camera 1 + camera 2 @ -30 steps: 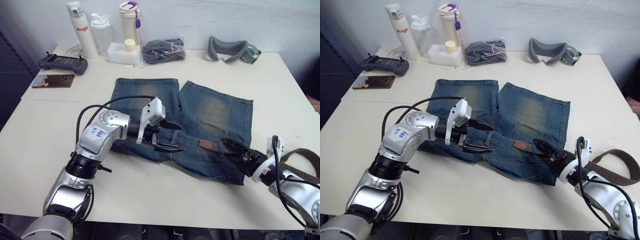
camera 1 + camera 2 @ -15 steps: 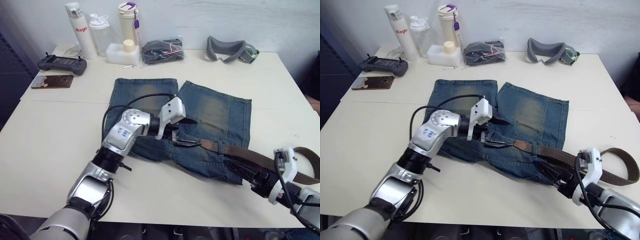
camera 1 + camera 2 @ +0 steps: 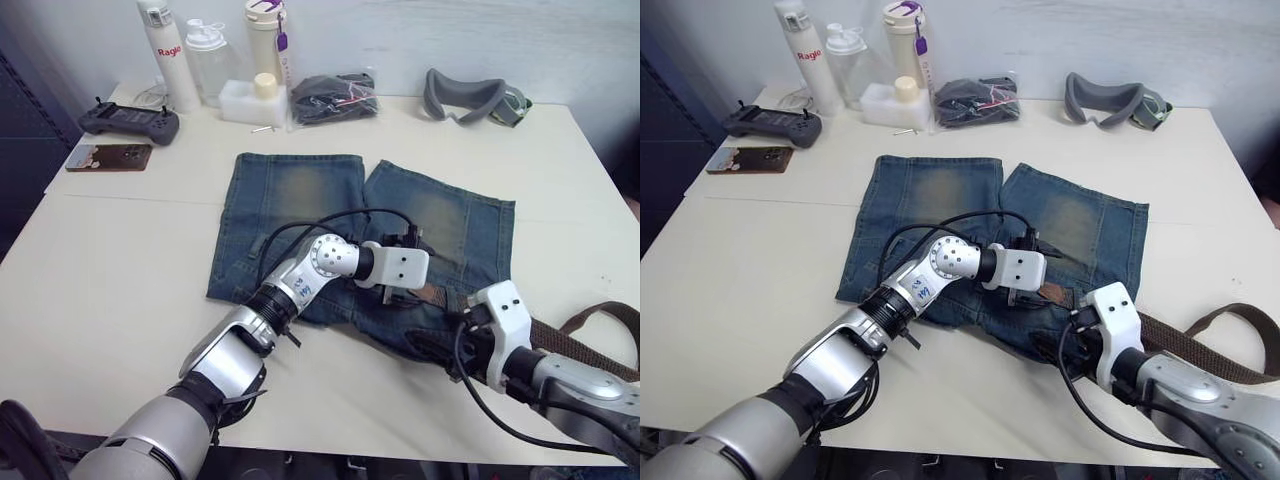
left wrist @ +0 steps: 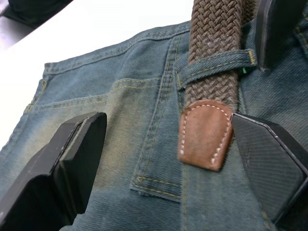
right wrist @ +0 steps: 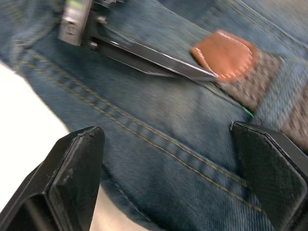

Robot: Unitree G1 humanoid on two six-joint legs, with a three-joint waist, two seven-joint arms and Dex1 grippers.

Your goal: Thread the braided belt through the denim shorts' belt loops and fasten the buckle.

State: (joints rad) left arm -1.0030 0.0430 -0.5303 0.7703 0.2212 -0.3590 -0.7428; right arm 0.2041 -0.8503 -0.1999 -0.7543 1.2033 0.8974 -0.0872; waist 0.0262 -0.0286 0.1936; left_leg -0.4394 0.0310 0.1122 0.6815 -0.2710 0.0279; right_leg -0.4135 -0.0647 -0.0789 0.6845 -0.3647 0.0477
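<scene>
The denim shorts [image 3: 290,200] lie flat mid-table, waistband toward me. The braided belt [image 4: 214,43] runs along the waistband under one of the belt loops [image 4: 216,65], and its brown leather tip [image 4: 204,134] pokes out past it. My left gripper [image 4: 168,163] is open, one finger on each side of that tip. My right gripper [image 5: 168,178] is open too, low over the waistband just right of the tip [image 5: 224,53]. The belt's free length trails off to the right [image 3: 600,325]. The buckle is out of view.
Along the back edge stand bottles [image 3: 165,45], a white box [image 3: 250,100], a black bundle in a clear bag [image 3: 335,98] and a grey padded item [image 3: 475,97]. A game controller [image 3: 128,120] and a phone [image 3: 107,156] lie at the far left.
My left gripper has slid right along the waistband to the belt's leather tip. My right gripper has moved left onto the shorts, close beside it. The camera has shifted a little.
</scene>
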